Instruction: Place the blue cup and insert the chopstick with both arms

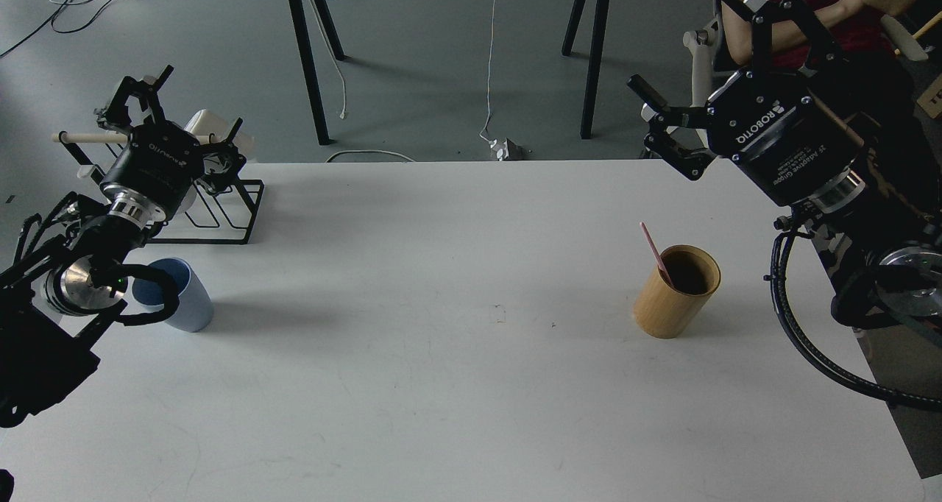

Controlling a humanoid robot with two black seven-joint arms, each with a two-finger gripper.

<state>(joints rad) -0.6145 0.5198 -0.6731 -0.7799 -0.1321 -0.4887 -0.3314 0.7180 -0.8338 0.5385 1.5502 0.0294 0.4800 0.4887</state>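
Standing on the white bench (441, 384) as landmark: a tan bamboo cylinder (673, 296), upright, right of centre.

- Chopstick (654, 250): thin, pink, leaning inside the tan cylinder, upper end out over its left rim. Not held.
- Blue cup (184, 299): far to the left of the cylinder, near the bench's left edge, on the surface, mouth tipped toward the left arm, whose cable loop partly hides it. Not held.
- Wire rack (221, 211): behind the cup, well left of the cylinder, carrying a white mug (213, 130) and a pale wooden rod (88, 138).
- Left pincer (176, 112): raised over the rack, fingers spread wide, holding nothing.
- Right pincer (666, 123): above and behind the cylinder, fingers apart, holding nothing.

Step in hand, as judged: the end; the cup is placed and the chopstick inserted, both let go. The next move calls for the left pincer to draw back up and away from the cup, empty, while the right pincer stays where it is.
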